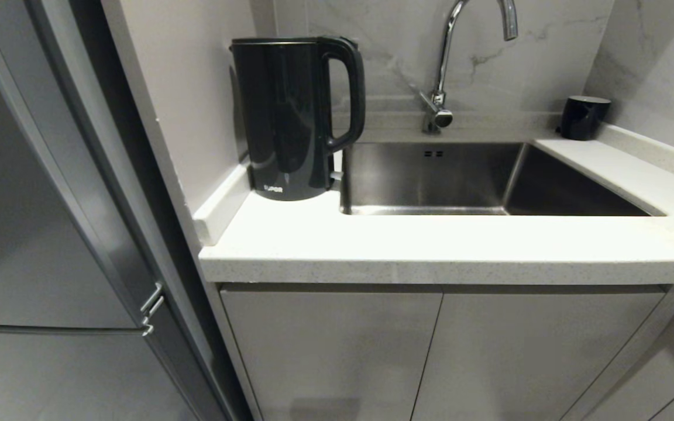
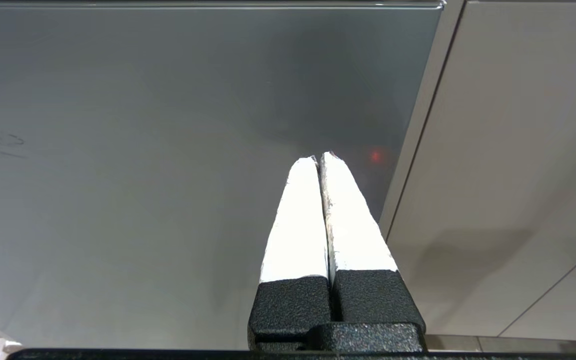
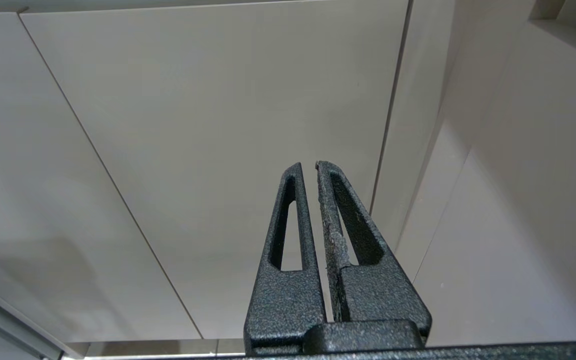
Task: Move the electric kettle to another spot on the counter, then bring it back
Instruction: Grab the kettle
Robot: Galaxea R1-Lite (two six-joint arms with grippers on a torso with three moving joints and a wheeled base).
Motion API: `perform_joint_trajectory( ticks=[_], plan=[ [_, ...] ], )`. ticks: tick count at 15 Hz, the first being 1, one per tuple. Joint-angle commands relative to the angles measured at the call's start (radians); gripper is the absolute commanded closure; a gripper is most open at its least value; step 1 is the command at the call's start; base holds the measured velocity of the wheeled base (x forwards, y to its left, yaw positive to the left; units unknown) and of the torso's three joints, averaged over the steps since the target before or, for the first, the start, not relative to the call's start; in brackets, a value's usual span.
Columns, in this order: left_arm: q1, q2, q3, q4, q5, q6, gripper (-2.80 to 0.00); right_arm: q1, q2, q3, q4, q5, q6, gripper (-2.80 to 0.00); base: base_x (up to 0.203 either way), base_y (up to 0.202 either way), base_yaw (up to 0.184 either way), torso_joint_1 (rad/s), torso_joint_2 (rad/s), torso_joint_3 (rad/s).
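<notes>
- The head camera looks forward and down at the counter (image 1: 430, 245), with the sink (image 1: 430, 175) at 1 o'clock and cabinet doors (image 1: 331, 351) below.
- The left wrist camera sits low and close, facing a grey panel (image 2: 168, 150).
- The right wrist camera faces the pale cabinet doors (image 3: 218, 125), shared with the head view.

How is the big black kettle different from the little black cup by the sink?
The electric kettle is tall, while the small cup is short. The kettle has a big loop handle and a lid; the cup shows no handle. The kettle stands left of the sink, against the wall; the cup sits in the far right corner. Both are glossy black and stand upright on the white counter.
</notes>
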Motion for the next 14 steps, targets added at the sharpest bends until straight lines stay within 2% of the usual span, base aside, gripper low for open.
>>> perform_joint_trajectory(
  ticks=[1, 9, 14],
  plan=[
    [0.000, 0.001, 0.000, 0.000, 0.000, -0.001, 0.00, 0.000, 0.000, 0.000, 0.000, 0.000, 0.000, 0.00, 0.000, 0.000, 0.000, 0.000, 0.00, 0.000],
    [0.000, 0.001, 0.000, 0.000, 0.000, -0.001, 0.00, 0.000, 0.000, 0.000, 0.001, 0.000, 0.000, 0.00, 0.000, 0.000, 0.000, 0.001, -0.01, -0.013],
    [0.000, 0.001, 0.000, 0.000, 0.000, -0.001, 0.00, 0.000, 0.000, 0.000, 0.000, 0.000, 0.000, 0.00, 0.000, 0.000, 0.000, 0.014, -0.36, -0.336]
  ],
)
